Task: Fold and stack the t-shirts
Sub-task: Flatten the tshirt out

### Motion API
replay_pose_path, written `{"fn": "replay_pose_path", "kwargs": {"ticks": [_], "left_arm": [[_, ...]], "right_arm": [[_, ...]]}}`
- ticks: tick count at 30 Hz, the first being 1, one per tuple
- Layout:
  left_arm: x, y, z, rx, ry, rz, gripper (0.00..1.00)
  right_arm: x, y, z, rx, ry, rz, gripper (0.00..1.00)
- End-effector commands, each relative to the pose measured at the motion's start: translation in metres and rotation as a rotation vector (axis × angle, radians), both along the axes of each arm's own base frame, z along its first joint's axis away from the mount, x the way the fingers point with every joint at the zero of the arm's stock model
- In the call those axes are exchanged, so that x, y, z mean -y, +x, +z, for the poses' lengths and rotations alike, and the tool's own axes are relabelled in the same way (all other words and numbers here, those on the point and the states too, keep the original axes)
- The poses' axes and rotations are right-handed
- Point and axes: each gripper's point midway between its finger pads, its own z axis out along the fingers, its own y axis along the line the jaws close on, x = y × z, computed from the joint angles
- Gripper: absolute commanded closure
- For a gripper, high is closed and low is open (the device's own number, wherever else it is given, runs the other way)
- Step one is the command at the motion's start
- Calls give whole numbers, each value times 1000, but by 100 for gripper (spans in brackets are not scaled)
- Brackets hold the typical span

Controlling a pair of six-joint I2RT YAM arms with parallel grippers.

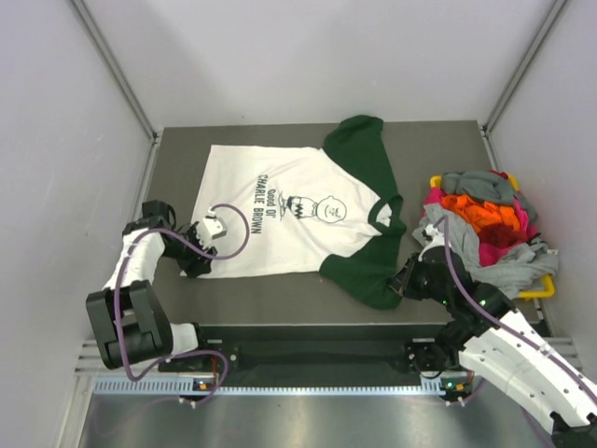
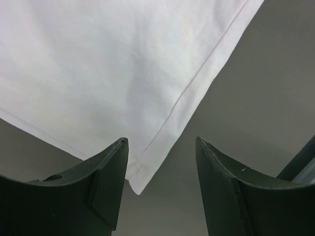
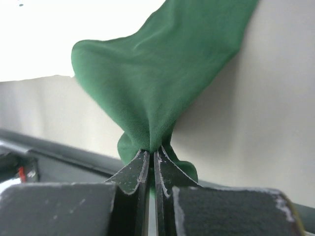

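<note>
Right gripper [image 3: 151,153]: pinched shut on near-right green sleeve [image 3: 162,73] | left gripper [image 2: 161,142]: jaws apart astride hem corner [image 2: 135,184], holding nothing | white t-shirt [image 1: 280,210]: flat, mid-table [image 1: 280,299] | risk: thin pinch may slip; a one-sided lift would likely skew the fold.

Robot lab cell: plain white panels [image 1: 308,56] box in a dark desk [image 1: 280,303], a metal rail [image 1: 317,385] along its near edge.

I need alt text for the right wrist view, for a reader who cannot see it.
The right gripper, seen from just behind its dark fingers, is shut on a bunched fold of dark green sleeve. The cloth rises from the grip and widens toward the top of the picture.
</note>
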Motion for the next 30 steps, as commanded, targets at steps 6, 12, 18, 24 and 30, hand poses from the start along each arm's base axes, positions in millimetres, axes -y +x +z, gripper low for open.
{"fn": "replay_pose_path", "kwargs": {"ticks": [6, 12, 18, 24, 30], "left_arm": [[0, -27, -31, -80, 119, -94, 37], [-15, -3, -49, 6, 208, -2, 38], [-3, -4, -57, 19, 172, 8, 81], [-8, -14, -46, 13, 163, 136, 100], [-39, -5, 20, 137, 117, 433, 100]], "right_arm": [[20, 25, 2, 21, -50, -4, 100], [17, 21, 0, 16, -15, 8, 100], [14, 19, -1, 12, 7, 15, 100], [14, 10, 6, 7, 27, 20, 100], [8, -13, 29, -2, 84, 87, 100]]}}
